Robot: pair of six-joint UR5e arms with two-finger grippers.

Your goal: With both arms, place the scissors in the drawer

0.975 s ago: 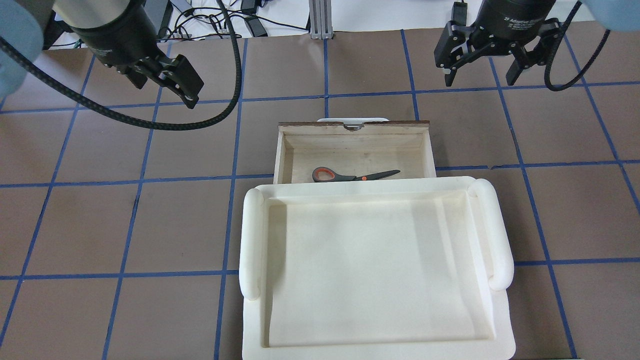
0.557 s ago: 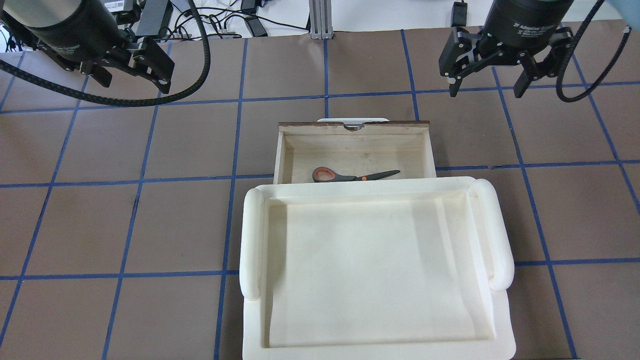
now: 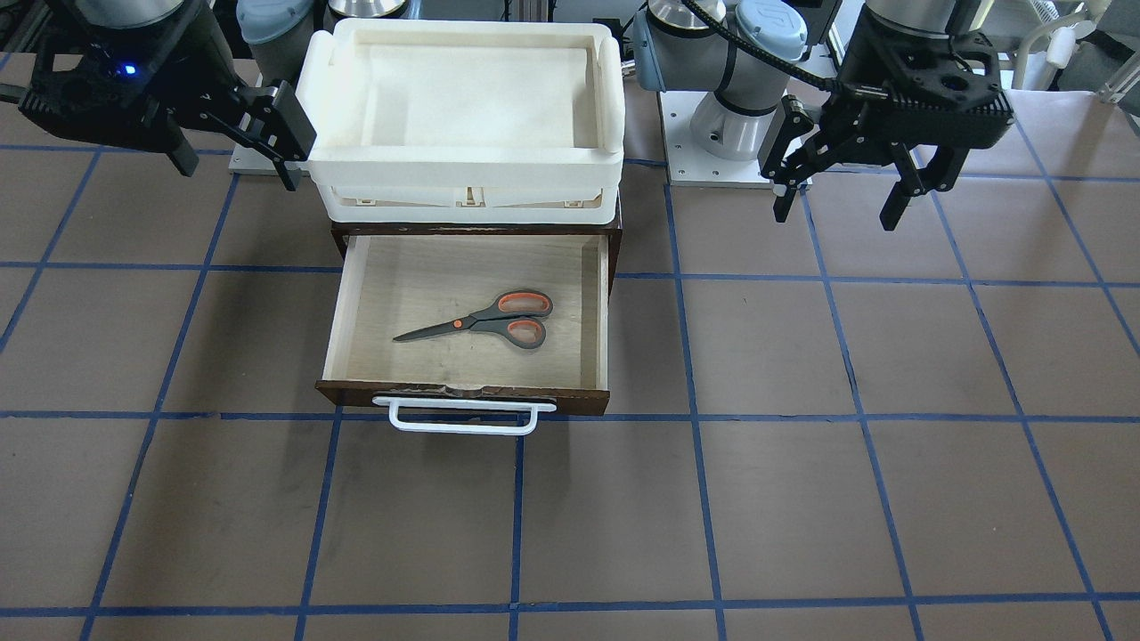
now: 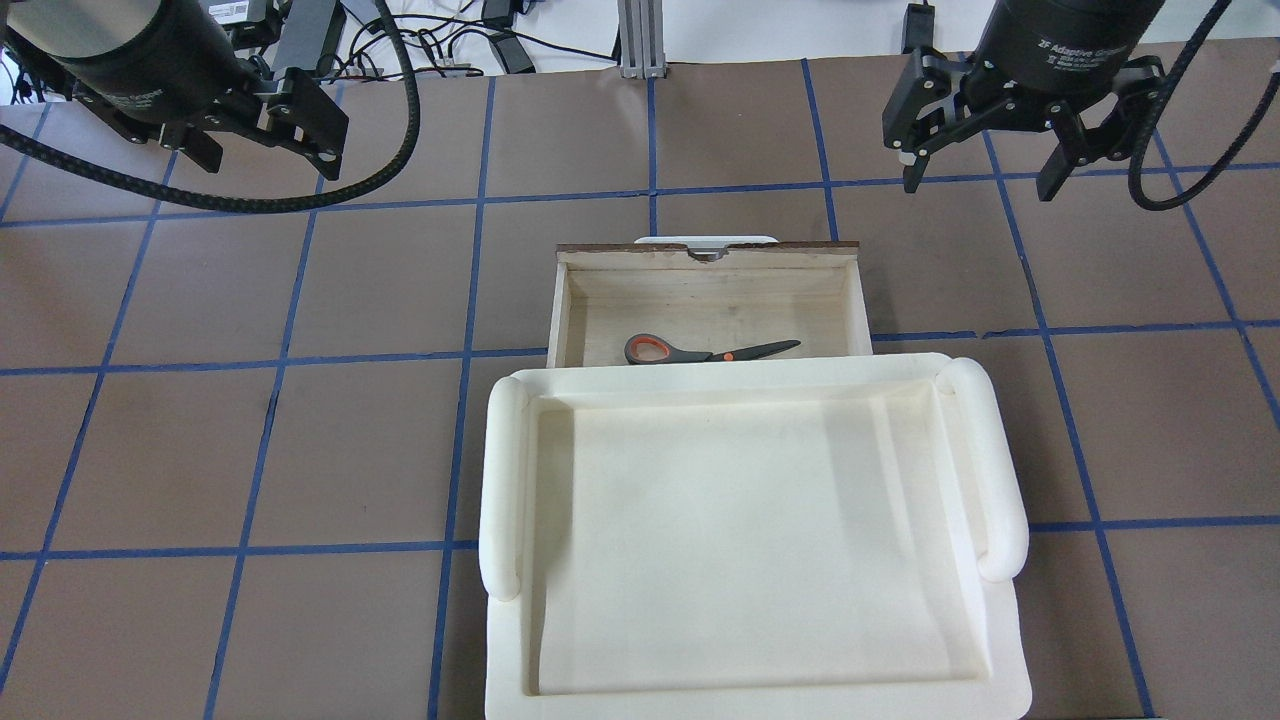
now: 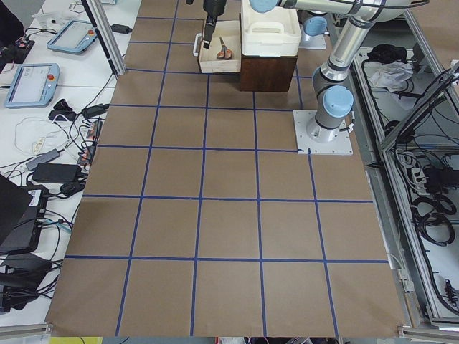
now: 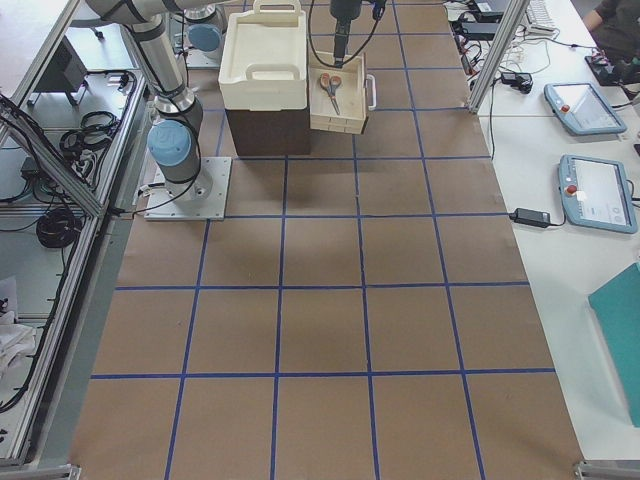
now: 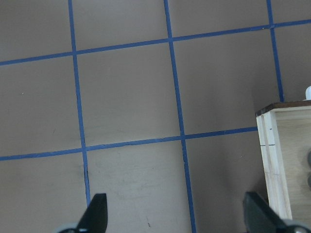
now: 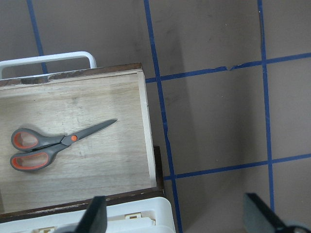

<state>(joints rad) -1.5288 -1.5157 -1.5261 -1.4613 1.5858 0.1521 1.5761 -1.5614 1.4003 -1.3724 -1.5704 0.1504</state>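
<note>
Exterior front-facing view: the brown table (image 3: 802,445) carries the drawer (image 3: 337,312), which stands pulled out towards the operators' side. The cream bin (image 3: 463,178) sits on top of the cabinet behind the drawer. The left gripper (image 3: 834,218) hangs off the drawer's right side, fingers spread wide and empty. The right gripper (image 4: 978,188) hangs off its left side, equally wide and empty. The scissors (image 3: 485,325) lie flat on the drawer floor, blades closed, touching no wall. The placing looks done. If the drawer is to be shut, a push off-centre on its white handle (image 3: 463,427) could skew and jam it. A low sweep could knock the bin.
</note>
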